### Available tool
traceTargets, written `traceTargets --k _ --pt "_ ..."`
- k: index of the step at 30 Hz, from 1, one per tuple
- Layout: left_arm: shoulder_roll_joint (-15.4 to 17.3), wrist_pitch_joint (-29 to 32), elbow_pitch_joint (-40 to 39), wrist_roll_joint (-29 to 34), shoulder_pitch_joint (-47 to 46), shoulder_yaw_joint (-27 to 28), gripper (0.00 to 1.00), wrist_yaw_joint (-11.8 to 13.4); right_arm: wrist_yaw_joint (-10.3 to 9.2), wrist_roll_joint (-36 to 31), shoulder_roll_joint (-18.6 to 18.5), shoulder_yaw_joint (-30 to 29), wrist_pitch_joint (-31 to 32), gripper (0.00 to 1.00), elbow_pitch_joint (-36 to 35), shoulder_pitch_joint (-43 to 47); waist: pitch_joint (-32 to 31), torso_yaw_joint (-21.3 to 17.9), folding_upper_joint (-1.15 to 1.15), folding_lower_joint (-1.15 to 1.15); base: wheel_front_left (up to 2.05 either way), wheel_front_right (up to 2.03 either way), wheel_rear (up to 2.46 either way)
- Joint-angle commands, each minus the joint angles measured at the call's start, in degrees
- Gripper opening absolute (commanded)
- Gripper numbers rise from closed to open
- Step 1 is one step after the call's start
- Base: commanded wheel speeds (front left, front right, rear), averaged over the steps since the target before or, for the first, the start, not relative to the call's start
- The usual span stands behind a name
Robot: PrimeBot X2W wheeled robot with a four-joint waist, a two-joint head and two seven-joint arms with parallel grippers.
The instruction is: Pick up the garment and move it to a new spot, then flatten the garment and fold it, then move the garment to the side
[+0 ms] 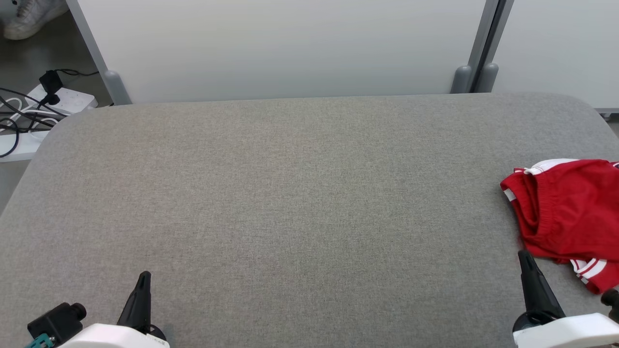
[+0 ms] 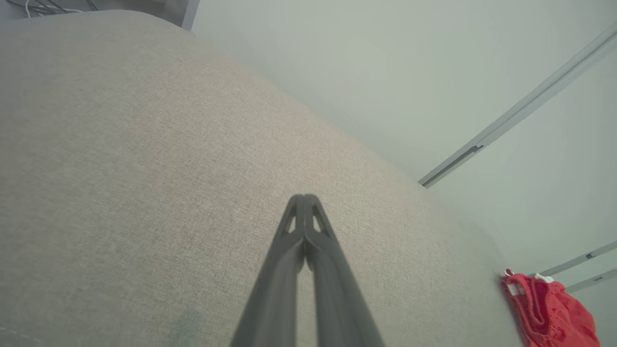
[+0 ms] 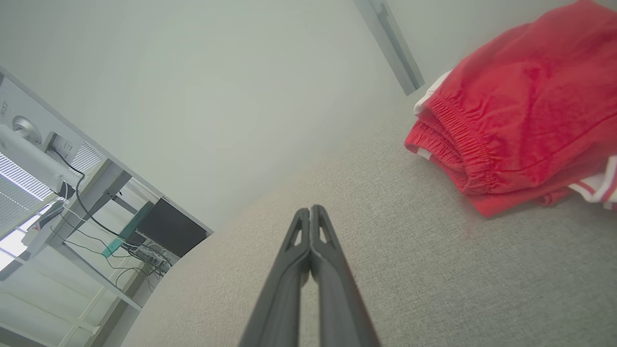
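Observation:
The garment (image 1: 568,212) is a pair of red shorts with white trim, lying folded at the right edge of the grey padded table (image 1: 300,193). In the right wrist view the garment (image 3: 520,115) sits up and to the right, its elastic waistband facing me. The left wrist view has the garment (image 2: 547,311) small at the lower right. My right gripper (image 1: 523,255) is shut and empty, its tip just off the garment's near-left edge. My left gripper (image 1: 144,276) is shut and empty at the lower left, far from the garment. Both finger pairs meet at their tips: left gripper (image 2: 304,196), right gripper (image 3: 310,208).
White partition panels (image 1: 290,43) with grey posts (image 1: 483,72) stand behind the table. On the floor at the far left lie a power strip and dark cables (image 1: 43,104), and a white shoe (image 1: 31,17) is in the top-left corner. A desk with cables (image 3: 72,193) is off to the left.

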Motion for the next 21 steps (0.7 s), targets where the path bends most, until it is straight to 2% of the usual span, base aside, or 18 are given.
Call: traceTargets --k 1,21 --pt "0.2 0.4 -1.0 -1.9 -3.3 1.9 0.0 -0.8 0.03 2.3 -1.3 0.2 0.4 0.0 -0.8 -2.8 0.0 0.0 0.0 -0.01 0.0 0.0 0.0" --pt "-2.3 3.0 0.8 -12.0 -5.1 5.0 0.0 -3.8 0.04 15.2 -1.6 -0.4 2.2 0.0 1.7 -4.7 0.2 -0.1 0.0 -0.01 0.0 0.0 0.0"
